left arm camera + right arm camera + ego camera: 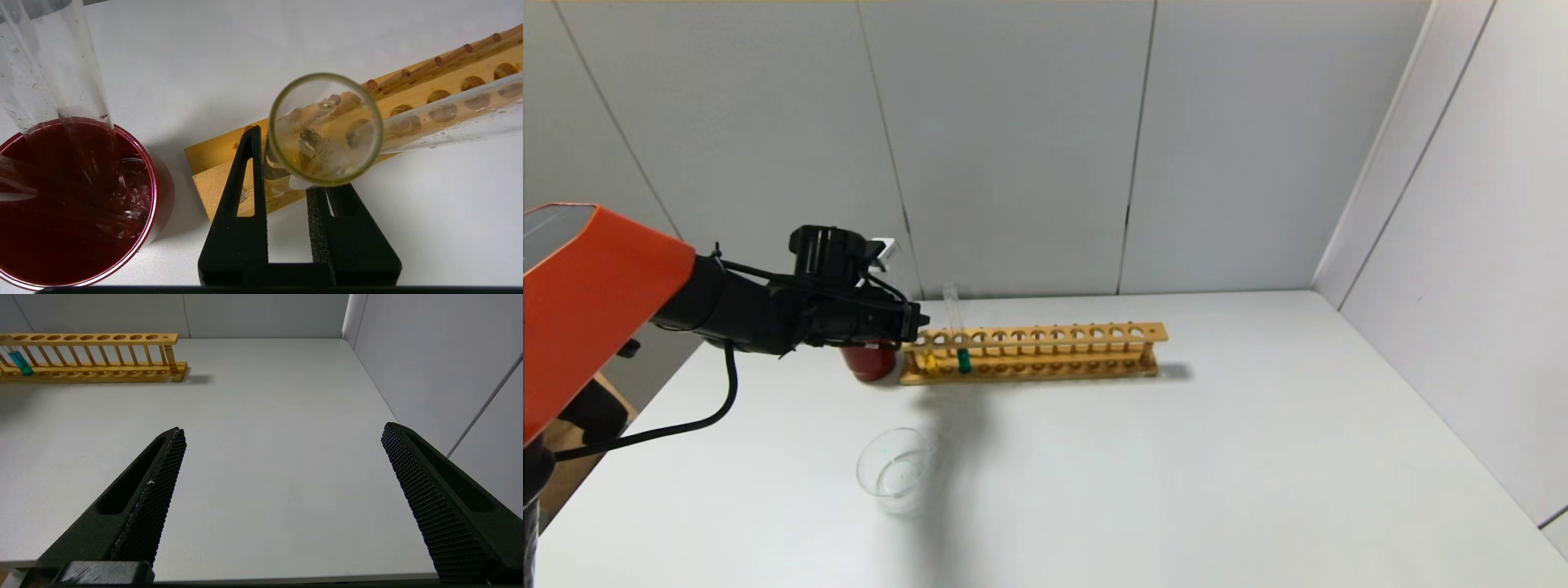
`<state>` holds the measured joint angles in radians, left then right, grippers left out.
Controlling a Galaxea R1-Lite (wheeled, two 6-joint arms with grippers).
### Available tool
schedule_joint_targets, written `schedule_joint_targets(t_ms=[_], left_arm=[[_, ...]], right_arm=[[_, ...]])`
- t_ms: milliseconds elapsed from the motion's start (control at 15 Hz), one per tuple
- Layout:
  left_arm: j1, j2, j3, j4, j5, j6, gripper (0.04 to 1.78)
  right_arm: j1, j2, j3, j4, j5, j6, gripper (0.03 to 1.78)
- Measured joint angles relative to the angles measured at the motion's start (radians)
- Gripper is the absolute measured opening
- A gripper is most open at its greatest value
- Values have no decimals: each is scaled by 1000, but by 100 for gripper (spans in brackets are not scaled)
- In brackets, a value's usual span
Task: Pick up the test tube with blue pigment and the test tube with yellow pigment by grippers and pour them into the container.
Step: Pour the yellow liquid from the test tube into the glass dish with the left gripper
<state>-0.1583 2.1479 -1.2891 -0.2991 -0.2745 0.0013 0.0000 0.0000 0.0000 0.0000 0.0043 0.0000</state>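
Note:
The test tube with yellow pigment (929, 359) stands in the left end hole of the wooden rack (1045, 351). The test tube with blue pigment (962, 358) stands two holes to its right. My left gripper (915, 327) is at the rack's left end. In the left wrist view its black fingers (253, 171) close on the yellow tube's body below its open mouth (325, 128). The container (897, 469) stands on the table in front of the rack, apart from it. My right gripper (282, 457) is wide open and empty over bare table, far from the rack; the blue tube (19, 362) shows there.
A dark red cup (869, 362) holding plain clear tubes (53, 81) stands against the rack's left end, close beside my left gripper. Grey walls close in behind and on the right. The white table (1258, 457) stretches to the right.

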Motion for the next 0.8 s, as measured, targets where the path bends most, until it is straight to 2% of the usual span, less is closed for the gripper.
schedule_joint_targets(t_ms=[533, 800], left_arm=[[0, -127, -38, 20, 15, 19, 32], [0, -240, -62, 78, 25, 26, 32]], right_arm=[[0, 0, 0, 0, 0, 0, 175], [0, 0, 0, 0, 0, 0, 175]])
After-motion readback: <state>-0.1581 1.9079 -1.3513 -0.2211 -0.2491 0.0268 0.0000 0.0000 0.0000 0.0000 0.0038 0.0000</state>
